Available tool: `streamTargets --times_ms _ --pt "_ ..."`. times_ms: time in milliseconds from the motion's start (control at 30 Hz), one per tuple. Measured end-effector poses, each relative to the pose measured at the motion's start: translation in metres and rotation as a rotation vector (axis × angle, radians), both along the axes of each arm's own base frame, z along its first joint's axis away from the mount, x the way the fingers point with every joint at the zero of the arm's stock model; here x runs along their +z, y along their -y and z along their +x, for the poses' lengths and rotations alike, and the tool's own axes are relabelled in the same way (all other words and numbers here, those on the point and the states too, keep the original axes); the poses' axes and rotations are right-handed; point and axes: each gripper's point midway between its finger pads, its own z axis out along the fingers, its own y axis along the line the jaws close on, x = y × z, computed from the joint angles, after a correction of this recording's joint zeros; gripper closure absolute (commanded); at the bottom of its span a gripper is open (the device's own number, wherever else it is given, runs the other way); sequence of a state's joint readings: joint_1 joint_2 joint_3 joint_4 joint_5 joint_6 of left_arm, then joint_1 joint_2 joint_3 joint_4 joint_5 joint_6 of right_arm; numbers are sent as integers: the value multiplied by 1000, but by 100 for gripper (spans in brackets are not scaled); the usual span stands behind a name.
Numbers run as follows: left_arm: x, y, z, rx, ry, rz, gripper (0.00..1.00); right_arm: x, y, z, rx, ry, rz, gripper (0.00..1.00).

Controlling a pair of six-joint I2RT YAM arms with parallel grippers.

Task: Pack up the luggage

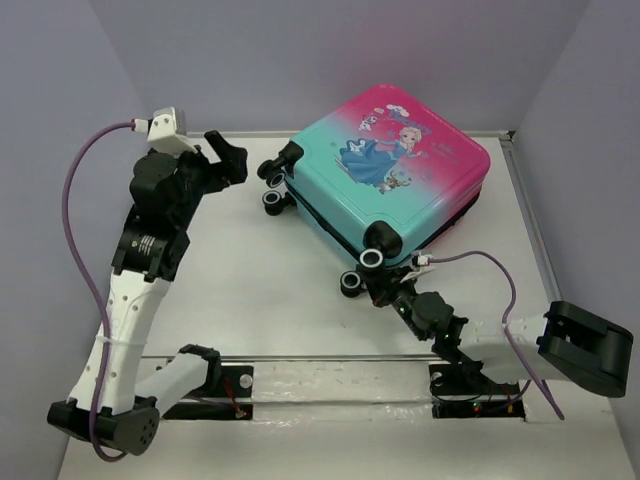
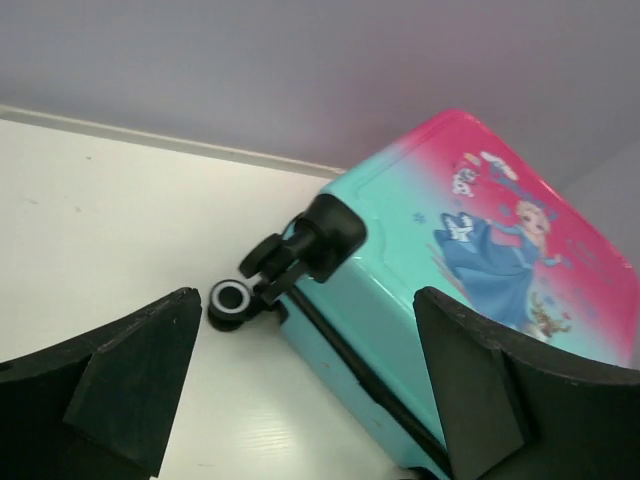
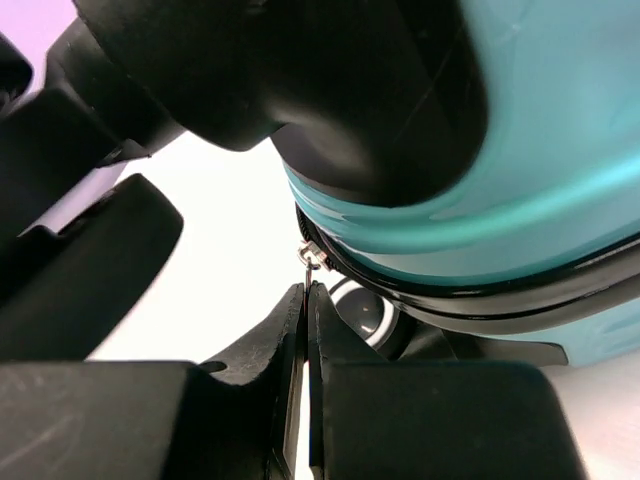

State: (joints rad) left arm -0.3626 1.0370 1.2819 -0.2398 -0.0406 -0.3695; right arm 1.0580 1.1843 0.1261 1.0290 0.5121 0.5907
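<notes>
The luggage (image 1: 400, 175) lies flat and closed at the back middle of the table, princess picture up, pink at the far side and teal toward me. My right gripper (image 1: 387, 291) is at its near corner, by the wheels (image 1: 372, 258). In the right wrist view the gripper (image 3: 305, 292) is shut on the thin metal zipper pull (image 3: 312, 258) hanging from the black zip line under the teal shell (image 3: 540, 200). My left gripper (image 1: 228, 160) is open and empty, held just left of the luggage's far-left wheels (image 1: 272, 202); its view shows the luggage (image 2: 440, 280) between the spread fingers (image 2: 140, 370).
The white table (image 1: 260, 290) is closed in by grey walls at the back and both sides. A metal rail (image 1: 330, 357) runs along the near edge between the arm bases. Purple cables (image 1: 75, 200) loop off both arms. Black wheels stick out from the luggage's corner by the left gripper.
</notes>
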Motion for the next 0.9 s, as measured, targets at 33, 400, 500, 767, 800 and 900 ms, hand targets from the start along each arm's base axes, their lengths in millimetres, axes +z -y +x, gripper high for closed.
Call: streamTargets --times_ms 33,400,500,767,800,900 --pt "-1 -27 5 67 6 20 1 0 -1 -2 11 -2 -2 93" --pt "-155 -7 75 -174 -316 289 1 -2 -5 -6 49 -10 -43 93" --pt "-163 1 82 -226 -331 344 1 -2 -8 -7 58 -10 -49 93" --pt "-142 16 109 -279 -247 412 1 -4 -13 -8 85 -8 -52 93" --pt "-145 18 112 -286 -250 419 1 -3 -14 -9 88 -7 -52 93" --pt "-166 24 122 -315 -287 438 1 -3 -15 -10 94 -7 -52 93"
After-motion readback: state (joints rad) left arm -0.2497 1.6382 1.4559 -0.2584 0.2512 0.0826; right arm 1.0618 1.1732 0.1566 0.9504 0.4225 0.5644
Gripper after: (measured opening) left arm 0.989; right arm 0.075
